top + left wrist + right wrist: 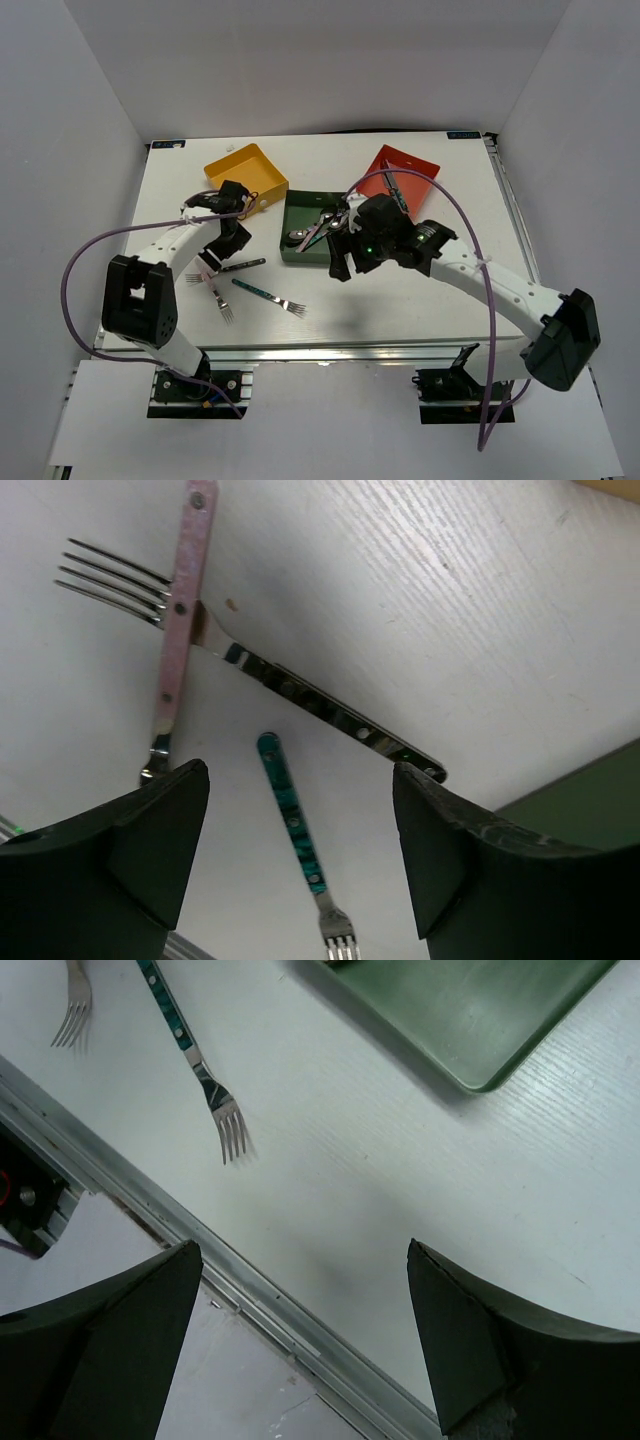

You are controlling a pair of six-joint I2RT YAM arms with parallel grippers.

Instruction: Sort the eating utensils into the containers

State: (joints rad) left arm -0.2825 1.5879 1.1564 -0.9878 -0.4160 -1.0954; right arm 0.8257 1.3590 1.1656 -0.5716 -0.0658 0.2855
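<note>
Three forks lie on the white table at the front left: a pink-handled one (215,290), a dark-handled one (243,265) crossing under it, and a teal-handled one (268,293). My left gripper (218,252) is open and empty, just above them. In the left wrist view the pink fork (178,620) lies over the dark fork (310,705), and the teal fork (295,825) shows between my open fingers. My right gripper (339,262) is open and empty at the dark green tray's (298,255) front edge. That tray holds several utensils (312,235). The red-orange tray (415,165) holds more than one utensil (393,185).
The yellow tray (240,160) stands at the back left. The right wrist view shows the teal fork (190,1045), the green tray's corner (470,1020) and the table's metal front rail (200,1250) with floor beyond it.
</note>
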